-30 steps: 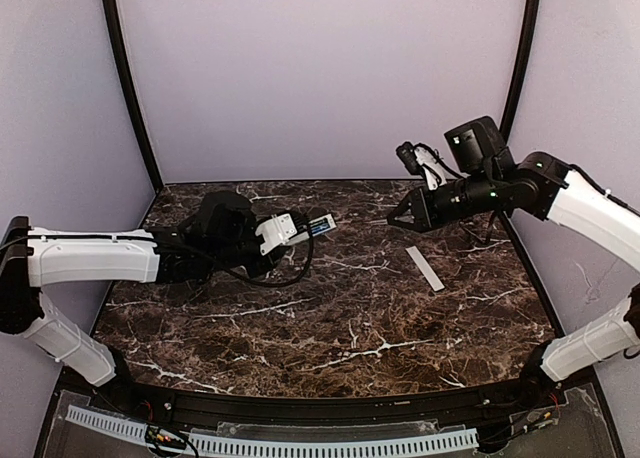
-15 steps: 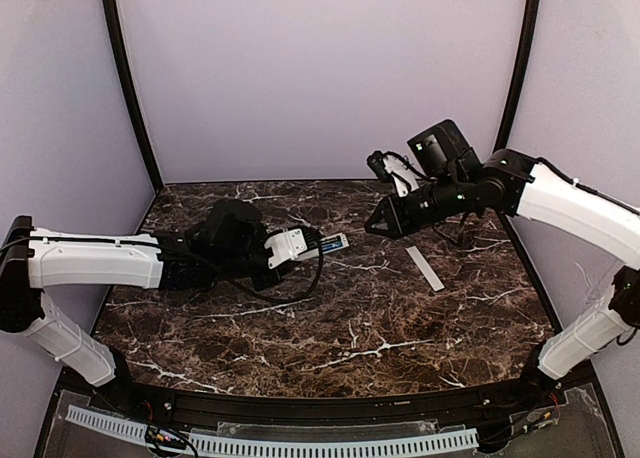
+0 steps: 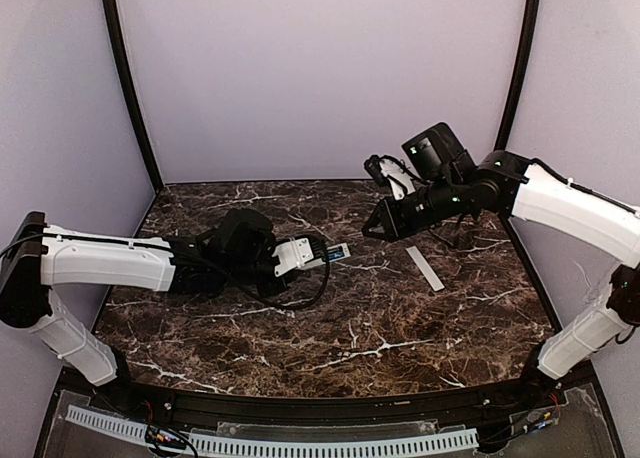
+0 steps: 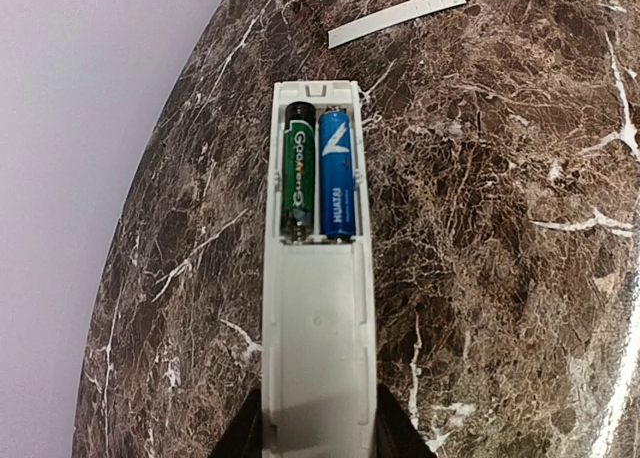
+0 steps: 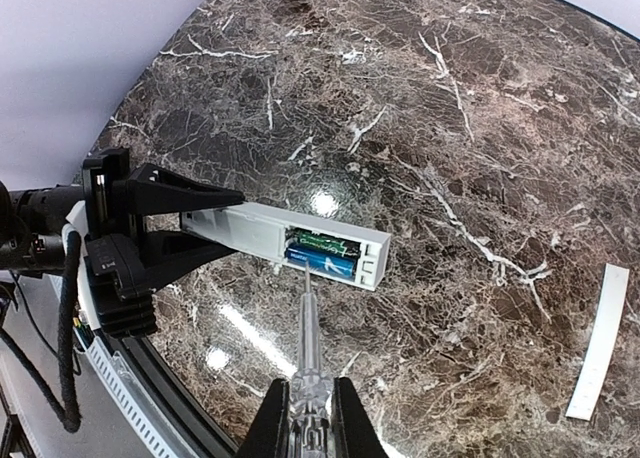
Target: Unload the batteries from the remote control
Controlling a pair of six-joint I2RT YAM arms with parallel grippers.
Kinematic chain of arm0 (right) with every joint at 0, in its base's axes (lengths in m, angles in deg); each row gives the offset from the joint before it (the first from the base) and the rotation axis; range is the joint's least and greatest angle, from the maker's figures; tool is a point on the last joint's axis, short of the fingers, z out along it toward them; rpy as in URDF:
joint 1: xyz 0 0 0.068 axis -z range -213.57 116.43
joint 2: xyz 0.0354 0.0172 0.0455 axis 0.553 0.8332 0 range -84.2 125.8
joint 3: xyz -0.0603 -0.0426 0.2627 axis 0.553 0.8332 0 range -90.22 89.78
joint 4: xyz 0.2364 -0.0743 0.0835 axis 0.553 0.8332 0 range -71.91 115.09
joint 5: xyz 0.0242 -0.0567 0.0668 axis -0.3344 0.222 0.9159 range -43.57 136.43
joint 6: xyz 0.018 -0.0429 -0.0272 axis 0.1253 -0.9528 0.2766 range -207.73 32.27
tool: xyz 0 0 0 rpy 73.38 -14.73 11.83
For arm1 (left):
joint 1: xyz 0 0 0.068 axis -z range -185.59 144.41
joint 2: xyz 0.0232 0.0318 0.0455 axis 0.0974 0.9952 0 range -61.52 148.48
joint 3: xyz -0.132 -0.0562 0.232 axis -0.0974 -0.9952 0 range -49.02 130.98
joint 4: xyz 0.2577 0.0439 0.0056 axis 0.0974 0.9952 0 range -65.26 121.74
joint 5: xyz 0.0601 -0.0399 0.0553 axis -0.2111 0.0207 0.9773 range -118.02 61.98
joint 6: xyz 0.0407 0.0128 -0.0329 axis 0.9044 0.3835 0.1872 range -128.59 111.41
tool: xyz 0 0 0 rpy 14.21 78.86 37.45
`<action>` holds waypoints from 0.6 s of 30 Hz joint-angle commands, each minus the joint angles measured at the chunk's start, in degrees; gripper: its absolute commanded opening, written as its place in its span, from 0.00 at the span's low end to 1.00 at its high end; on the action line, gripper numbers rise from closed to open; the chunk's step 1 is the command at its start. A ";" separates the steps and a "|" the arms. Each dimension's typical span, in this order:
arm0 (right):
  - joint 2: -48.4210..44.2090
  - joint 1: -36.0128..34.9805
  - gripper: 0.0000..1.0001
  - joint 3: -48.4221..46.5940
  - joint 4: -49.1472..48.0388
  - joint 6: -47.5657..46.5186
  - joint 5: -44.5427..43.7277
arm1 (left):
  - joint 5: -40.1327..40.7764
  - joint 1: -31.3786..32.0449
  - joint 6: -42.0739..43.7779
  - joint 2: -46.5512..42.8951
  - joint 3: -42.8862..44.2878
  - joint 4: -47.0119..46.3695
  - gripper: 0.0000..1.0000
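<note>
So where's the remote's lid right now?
In the top view the lid lies flat on the marble table, on the right side, apart from the remote control held up to its left.

Both arms wear the same colours. The left arm has smooth white shells on its long links and black joints between them. Far back from the gripper sits a black shoulder block. Just behind the gripper, the shell gives way to a bulky black wrist housing and then a small white block. A thick black cable loops out behind the fingers. The left gripper has matte black, angular fingers that taper to wedge tips. The right arm is likewise white over black joints, with a black boxy camera mounted behind its gripper. The right gripper shows two black, slanted fingertips.
</note>
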 commanded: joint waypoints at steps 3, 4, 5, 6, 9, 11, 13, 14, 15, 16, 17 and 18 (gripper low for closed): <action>1.19 -0.63 0.00 0.54 -0.27 3.88 -0.74 | 1.98 0.39 -0.68 0.34 2.03 0.20 0.00; 1.35 -0.62 0.00 0.63 -0.33 4.30 -0.72 | 2.07 0.39 -0.64 0.34 2.00 0.18 0.00; 1.55 -0.62 0.00 0.68 -0.26 4.68 -0.88 | 2.20 0.39 -0.67 0.42 1.93 0.12 0.00; 1.67 -0.62 0.00 0.66 -0.26 4.96 -1.01 | 2.27 0.39 -0.68 0.47 1.86 0.09 0.00; 2.32 -0.62 0.00 0.18 0.49 5.75 -1.69 | 2.30 0.39 -1.03 0.57 1.93 0.05 0.00; 2.75 -0.62 0.00 -0.20 1.19 6.20 -2.11 | 2.32 0.40 -1.12 0.66 2.06 0.14 0.00; 3.14 -0.62 0.00 -0.40 1.68 6.53 -2.33 | 2.27 0.44 -1.26 0.70 2.13 0.25 0.00; 3.27 -0.67 0.00 -0.48 1.98 6.68 -2.57 | 2.23 0.43 -1.28 0.69 2.13 0.34 0.00; 3.40 -0.63 0.00 -0.50 2.14 6.79 -2.71 | 2.19 0.45 -1.36 0.69 2.18 0.40 0.00; 3.58 -0.62 0.00 -0.46 2.26 6.85 -2.66 | 2.19 0.42 -1.33 0.75 2.25 0.45 0.00; 3.75 -0.62 0.00 -0.45 2.28 6.93 -2.53 | 2.17 0.47 -1.44 0.76 2.30 0.60 0.00; 3.99 -0.61 0.00 -0.42 2.33 6.98 -2.33 | 2.10 0.47 -1.50 0.77 2.35 0.73 0.00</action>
